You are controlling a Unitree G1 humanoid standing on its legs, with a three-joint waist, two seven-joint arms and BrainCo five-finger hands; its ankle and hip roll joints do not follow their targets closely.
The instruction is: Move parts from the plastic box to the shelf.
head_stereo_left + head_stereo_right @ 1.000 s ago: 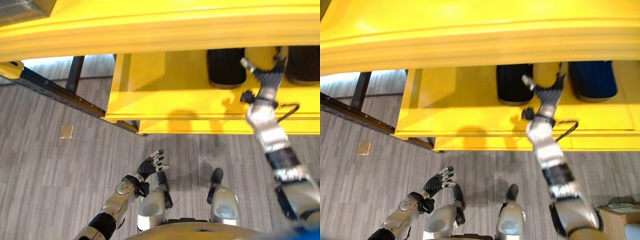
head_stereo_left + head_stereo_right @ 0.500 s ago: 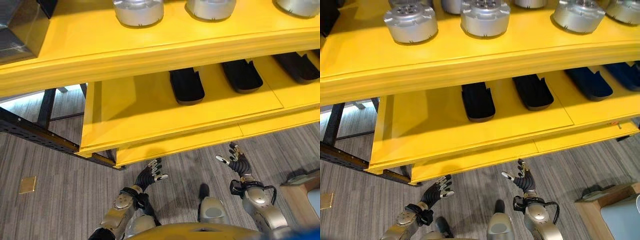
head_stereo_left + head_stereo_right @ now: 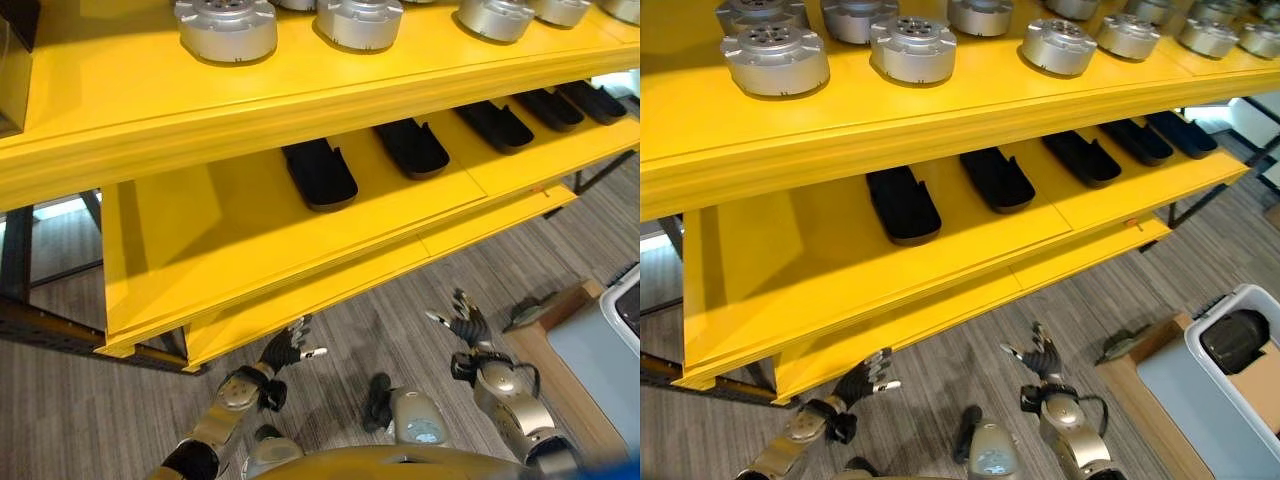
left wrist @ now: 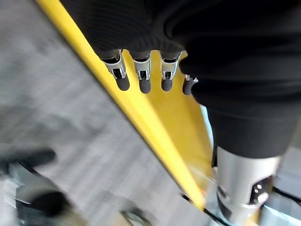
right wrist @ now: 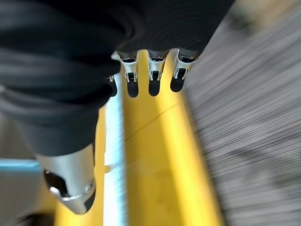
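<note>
The yellow shelf [image 3: 940, 120] carries several round silver parts [image 3: 775, 58] on its upper board. On its lower board [image 3: 820, 260] lie several black parts [image 3: 903, 204] in a row. The white plastic box [image 3: 1230, 303] stands at the lower right with a black part [image 3: 1237, 338] inside. My left hand [image 3: 283, 352] hangs low in front of the shelf, open and empty, its fingers [image 4: 141, 80] straight. My right hand [image 3: 462, 327] is low too, open and empty, with straight fingers [image 5: 153, 80], left of the box.
The box rests on a low wooden stand [image 3: 1140, 390] with a pale top. A small dark object [image 3: 1127, 345] lies on the grey carpet beside the stand. A black frame [image 3: 20, 320] stands left of the shelf.
My right arm has come down from the lower board to in front of the shelf, empty. The camera has swung right, bringing the plastic box into view. The left hand stays low.
</note>
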